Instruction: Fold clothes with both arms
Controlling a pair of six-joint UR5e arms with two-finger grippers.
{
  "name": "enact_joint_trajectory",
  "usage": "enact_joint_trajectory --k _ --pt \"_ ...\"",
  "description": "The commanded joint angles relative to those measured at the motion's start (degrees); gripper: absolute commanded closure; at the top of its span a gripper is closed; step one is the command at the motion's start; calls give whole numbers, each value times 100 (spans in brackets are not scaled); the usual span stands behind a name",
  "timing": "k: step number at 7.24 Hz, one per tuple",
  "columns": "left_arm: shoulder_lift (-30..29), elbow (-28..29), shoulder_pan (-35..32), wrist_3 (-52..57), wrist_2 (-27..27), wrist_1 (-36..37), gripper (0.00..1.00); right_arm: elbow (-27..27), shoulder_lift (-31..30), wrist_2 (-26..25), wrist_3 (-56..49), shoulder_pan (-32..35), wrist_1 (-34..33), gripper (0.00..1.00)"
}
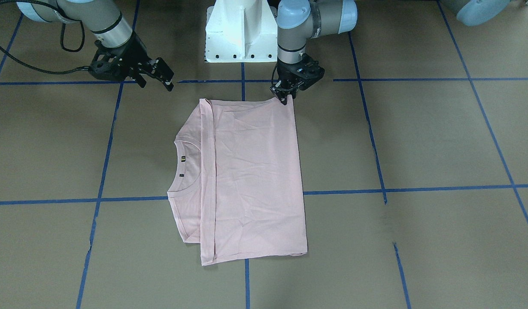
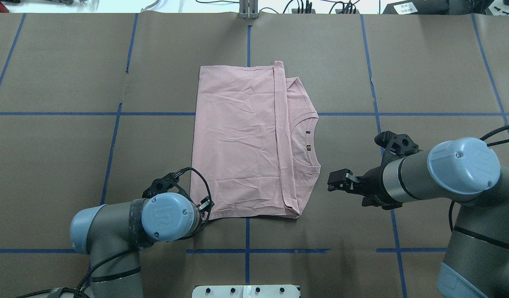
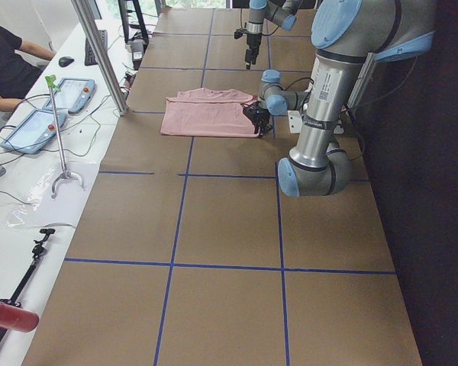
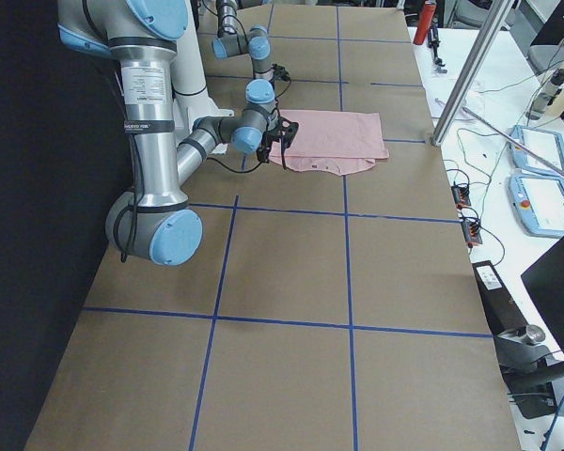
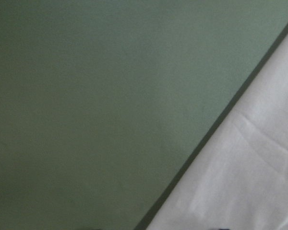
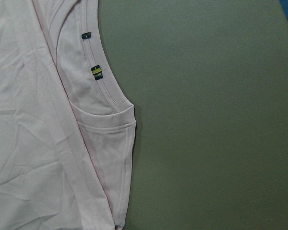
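Note:
A pale pink T-shirt point(image 1: 255, 171) lies folded flat mid-table point(image 2: 238, 140), plain side up, with the neckline and its small tags toward my right side point(image 6: 93, 72). My left gripper point(image 1: 284, 98) is down at the shirt's near left corner point(image 2: 207, 205). Its fingers are still partly open, closing on the cloth edge. The left wrist view shows only brown table and the shirt's edge point(image 5: 245, 182). Beside the collar and apart from the cloth, my right gripper point(image 1: 159, 79) hovers open point(image 2: 332, 182). The printed side does not show.
The table is covered in brown paper point(image 2: 72, 145) with a grid of blue tape lines point(image 1: 375, 189). The white pedestal base point(image 1: 240, 34) stands at the robot's edge. A side bench holds tablets point(image 3: 69, 95), cables and a person's arm point(image 3: 15, 57).

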Motion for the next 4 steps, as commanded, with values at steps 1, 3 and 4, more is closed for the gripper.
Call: enact_joint_trajectory --k 1,3,4 --pt "3 -80 32 52 -26 17 100 1 -8 7 -9 15 8 0" --pt "12 -404 32 78 -44 245 100 -7 -8 7 -9 15 0 0" --pt "12 -432 32 61 -44 281 100 -7 -8 7 -9 33 0 0"
